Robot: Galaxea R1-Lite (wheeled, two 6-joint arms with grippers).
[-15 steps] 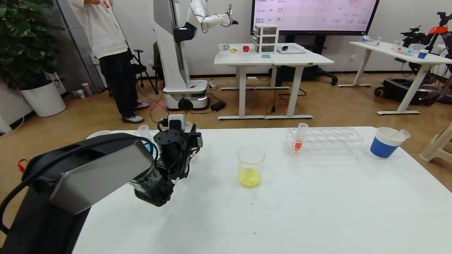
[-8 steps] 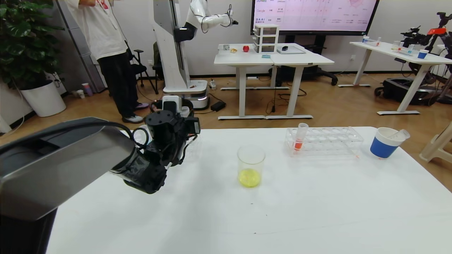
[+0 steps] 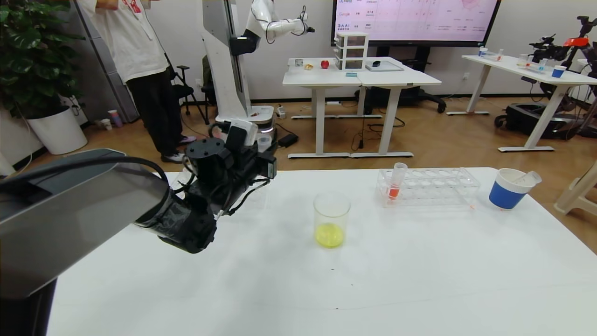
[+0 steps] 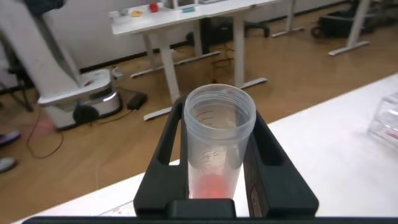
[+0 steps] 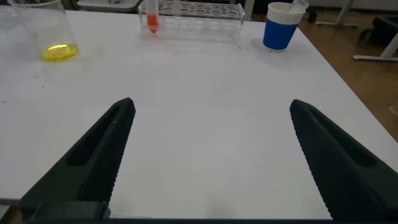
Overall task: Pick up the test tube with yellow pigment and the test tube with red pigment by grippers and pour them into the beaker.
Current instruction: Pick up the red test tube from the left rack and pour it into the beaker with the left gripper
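Observation:
My left gripper [image 4: 219, 112] is shut on the test tube with red pigment [image 4: 217, 149], a clear tube with a little red liquid at its bottom. In the head view this gripper [image 3: 260, 150] hovers above the table's far left part, left of the beaker [image 3: 331, 218]. The beaker holds yellow liquid at its bottom. A second tube with red liquid [image 3: 396, 182] stands in the clear rack [image 3: 433, 186]. My right gripper [image 5: 211, 104] hangs open over bare table near the front, with nothing between its fingers. The test tube with yellow pigment is out of view.
A blue-and-white paper cup [image 3: 507, 189] with an empty tube leaning in it stands right of the rack. The right wrist view shows the beaker [image 5: 45, 31], the rack [image 5: 196, 11] and the cup [image 5: 280, 26] far ahead. My left arm's bulk [image 3: 79, 210] covers the table's left side.
My left gripper has risen from the table's left side with the red tube and swung a little toward the beaker. The right gripper has stayed open and still.

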